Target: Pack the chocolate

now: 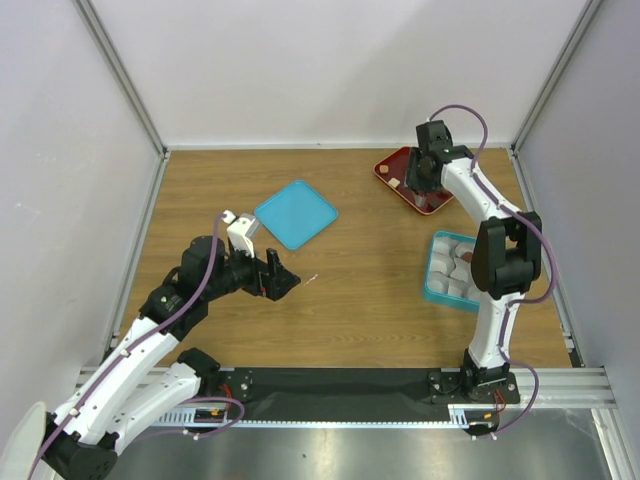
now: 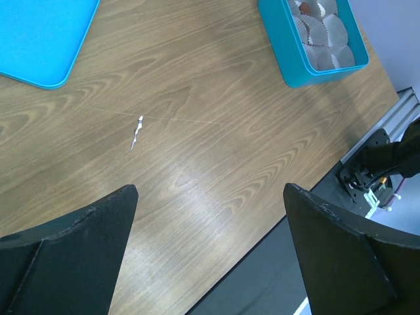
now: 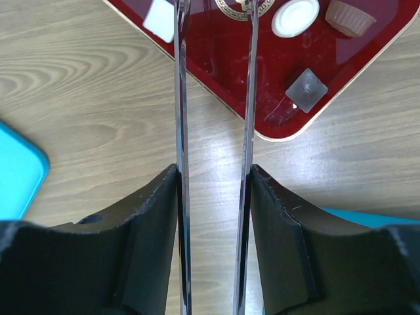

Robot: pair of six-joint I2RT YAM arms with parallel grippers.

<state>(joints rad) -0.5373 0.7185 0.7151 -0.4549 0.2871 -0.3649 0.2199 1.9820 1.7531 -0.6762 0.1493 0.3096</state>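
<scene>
Several chocolates lie on the dark red tray (image 3: 230,79): a white square (image 3: 160,18), a round cream-white piece (image 3: 295,16), a tan piece (image 3: 350,16) and a greyish square (image 3: 306,88). My right gripper (image 3: 214,170) is shut on a pair of thin metal tongs (image 3: 180,98). The two blades stand apart and reach over the tray; their tips are out of view. In the top view this gripper (image 1: 425,172) hovers over the tray (image 1: 393,160). My left gripper (image 2: 210,190) is open and empty above bare wood, left of centre (image 1: 280,280).
The teal compartmented box (image 1: 436,280) with white paper cups stands at the right beside the right arm; it also shows in the left wrist view (image 2: 289,59). Its flat teal lid (image 1: 296,213) lies at the back centre. A small white scrap (image 2: 136,131) lies on the wood.
</scene>
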